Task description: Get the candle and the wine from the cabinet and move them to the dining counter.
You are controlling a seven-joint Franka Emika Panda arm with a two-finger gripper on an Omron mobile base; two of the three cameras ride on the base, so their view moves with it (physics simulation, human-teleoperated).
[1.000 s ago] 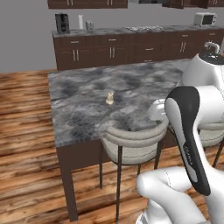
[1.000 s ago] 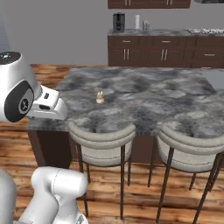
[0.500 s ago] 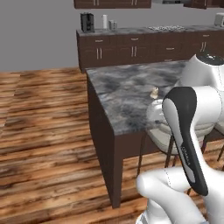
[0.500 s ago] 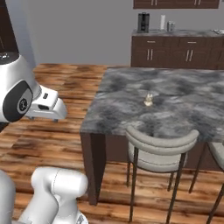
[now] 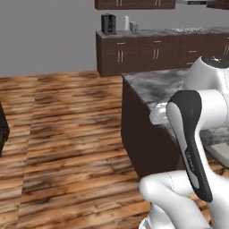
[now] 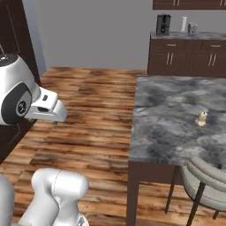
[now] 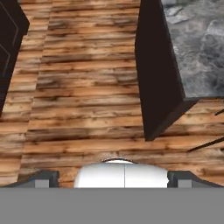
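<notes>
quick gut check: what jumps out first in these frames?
The grey-black marbled dining counter fills the right side of the right base view, with the small cream candle standing alone on it. A grey cushioned stool sits tucked at its near edge, and wide wooden floor spreads to its left. Far back, a dark coffee machine stands on the wall counter.

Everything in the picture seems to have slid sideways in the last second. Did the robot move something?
No, the base drove or turned, so the cameras shifted. The grey-black marbled stone island top slid right in both base views, exposing more wooden floor. The small cream-beige lumpy candle sits on the same spot of it, untouched. Nothing was grasped or released.
</notes>
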